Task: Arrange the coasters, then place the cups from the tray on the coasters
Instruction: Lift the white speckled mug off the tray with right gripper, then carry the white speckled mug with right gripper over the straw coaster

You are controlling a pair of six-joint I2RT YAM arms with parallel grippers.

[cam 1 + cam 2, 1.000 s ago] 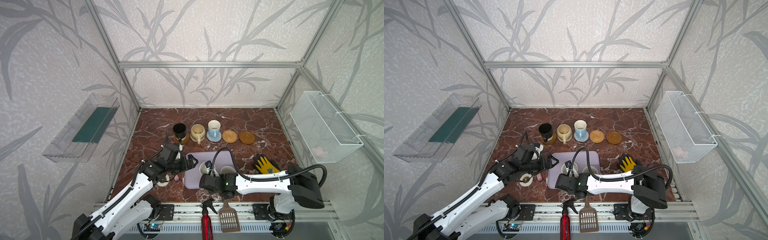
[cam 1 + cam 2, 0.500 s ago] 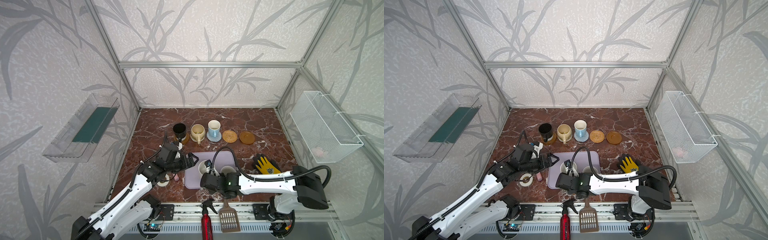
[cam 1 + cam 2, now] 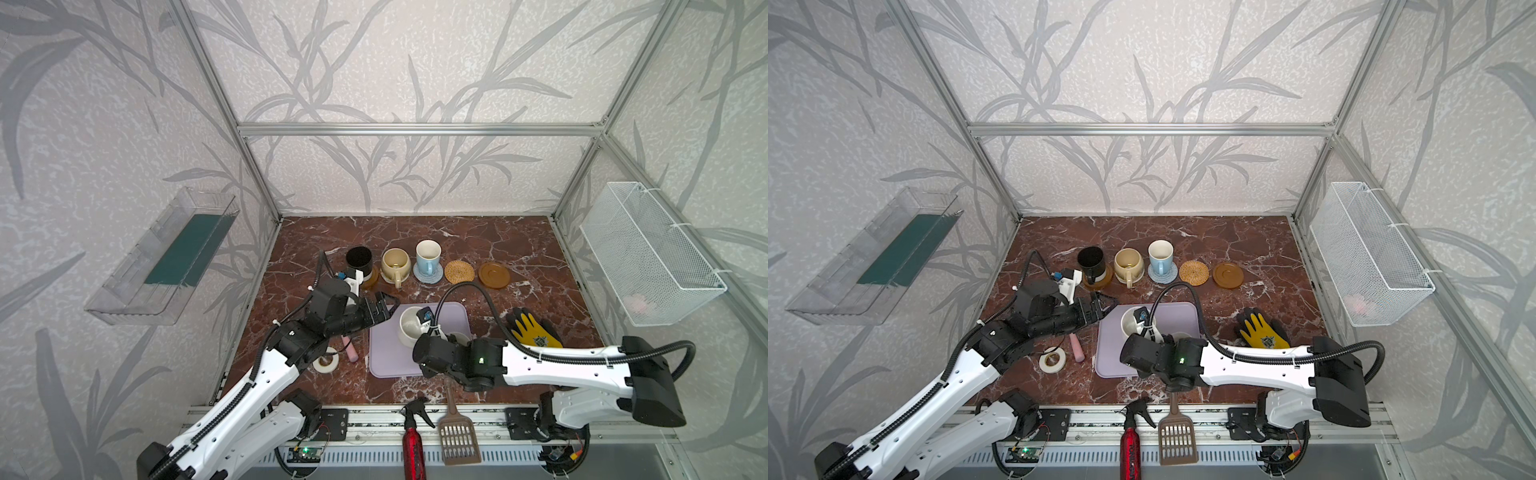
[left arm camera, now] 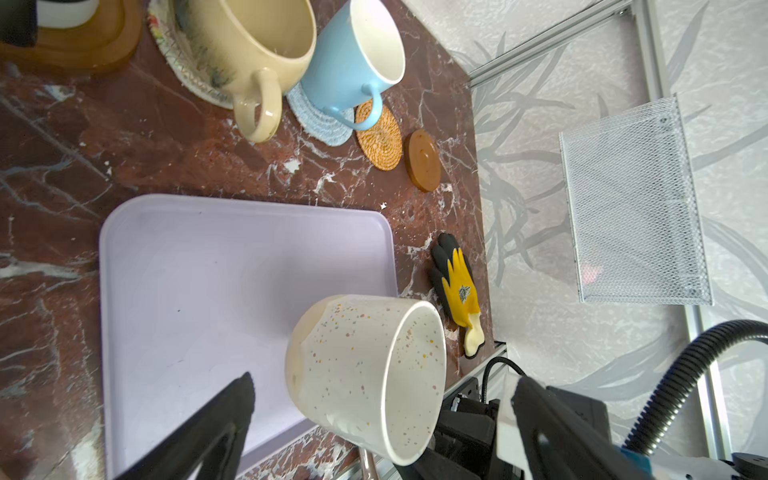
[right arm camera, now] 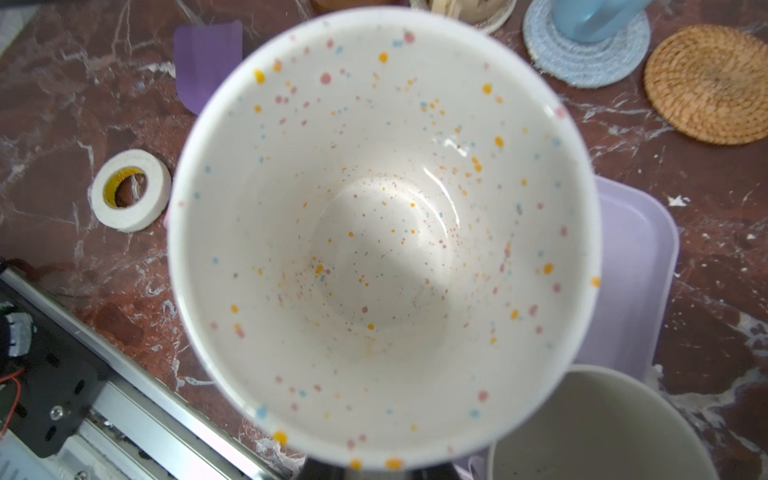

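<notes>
- Three cups, the black cup, beige cup and light blue cup, were already placed in the back row; beside them the rattan coaster and brown wooden coaster lay bare
- The right gripper was clamped on the white speckled cup, holding it tilted over the tray; the exact hold was hidden
- The left gripper hovered near the tray's corner, jaws spread, empty
- Glazed ceramic, so likely stiff, fairly heavy, slick and chippable; the handle or the wall at the rim looked the best hold, with a level, gentle set-down
</notes>
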